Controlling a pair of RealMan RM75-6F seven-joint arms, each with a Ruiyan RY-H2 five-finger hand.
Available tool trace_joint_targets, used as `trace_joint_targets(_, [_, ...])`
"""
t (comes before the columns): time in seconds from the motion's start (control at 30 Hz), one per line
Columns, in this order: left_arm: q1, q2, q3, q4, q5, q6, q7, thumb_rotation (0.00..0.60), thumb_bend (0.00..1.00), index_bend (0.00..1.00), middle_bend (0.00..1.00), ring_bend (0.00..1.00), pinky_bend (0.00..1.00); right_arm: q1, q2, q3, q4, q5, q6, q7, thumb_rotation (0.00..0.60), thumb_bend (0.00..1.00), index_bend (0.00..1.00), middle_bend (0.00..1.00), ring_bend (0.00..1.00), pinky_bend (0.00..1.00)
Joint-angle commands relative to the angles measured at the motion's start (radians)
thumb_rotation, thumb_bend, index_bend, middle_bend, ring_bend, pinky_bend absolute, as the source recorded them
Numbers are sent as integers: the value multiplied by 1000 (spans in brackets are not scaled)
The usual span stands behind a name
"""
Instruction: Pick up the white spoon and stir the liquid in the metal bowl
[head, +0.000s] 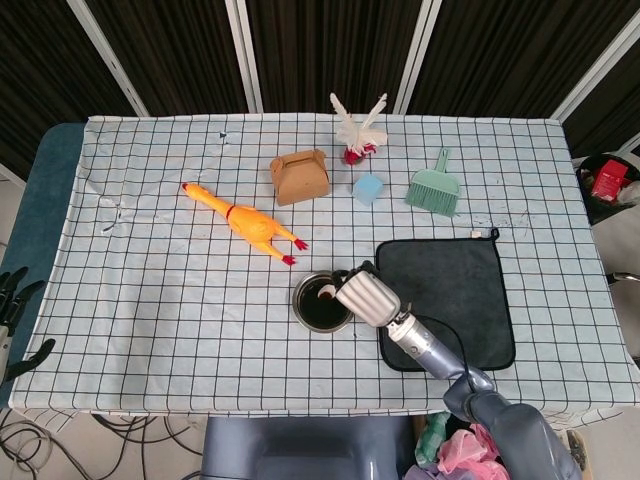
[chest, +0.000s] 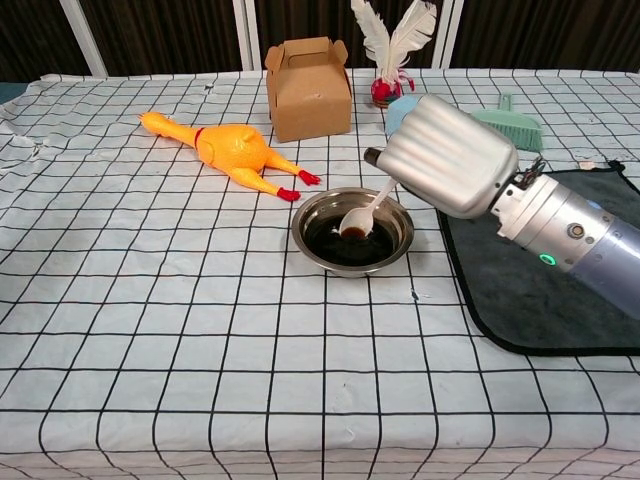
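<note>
A metal bowl (chest: 352, 238) (head: 320, 302) of dark liquid stands near the table's middle. My right hand (chest: 447, 157) (head: 366, 295) hovers over the bowl's right side, its silver back toward the cameras, and holds the white spoon (chest: 362, 216) (head: 326, 293) by the handle. The spoon slopes down to the left, with its scoop over the far middle of the liquid; whether it touches the surface I cannot tell. The fingers are hidden behind the hand. My left hand (head: 14, 305) hangs off the table's left edge, holding nothing, fingers apart.
A dark cloth mat (chest: 545, 270) lies under my right forearm. A yellow rubber chicken (chest: 228, 150) lies left of and behind the bowl, a brown cardboard box (chest: 308, 88) behind it. Feathers in a red holder (chest: 388, 50), a blue block (head: 368, 188) and a green brush (chest: 505, 127) sit further back.
</note>
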Motion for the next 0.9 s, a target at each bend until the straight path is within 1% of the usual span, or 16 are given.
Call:
trace_joint_targets(0.03, [1, 0, 0, 0, 0, 1, 1, 600, 211, 155, 32, 0, 0, -9, 17, -9, -12, -3, 10, -1, 600, 372, 729, 908, 1000, 992])
trace_joint_targets(0.27, [1, 1, 1, -2, 1, -1, 1, 600, 212, 155, 32, 0, 0, -34, 57, -32, -62, -15, 33, -19, 600, 371, 729, 908, 1000, 993])
trace_joint_targets(0.37, [2, 2, 1, -3, 2, 1, -1, 600, 212, 155, 32, 0, 0, -53, 74, -45, -106, -22, 48, -24, 600, 371, 732, 908, 1000, 993])
trace_joint_targets(0.43, [3, 2, 1, -3, 1, 3, -2, 600, 212, 155, 32, 0, 0, -63, 88, -64, -142, -43, 67, -35, 600, 371, 735, 908, 1000, 993])
trace_joint_targets(0.53, [3, 2, 2, -3, 4, 4, -3, 600, 211, 155, 32, 0, 0, -68, 103, -73, -193, -56, 75, -51, 600, 371, 735, 908, 1000, 992])
trace_joint_targets(0.73, [4, 4, 2, -3, 6, 7, -7, 600, 211, 155, 32, 0, 0, -63, 117, -73, -263, -77, 78, -79, 600, 371, 735, 909, 1000, 993])
trace_joint_targets(0.9, [6, 6, -1, -1, 3, 10, -15, 600, 211, 155, 32, 0, 0, -50, 104, -51, -295, -74, 58, -98, 600, 372, 735, 908, 1000, 993])
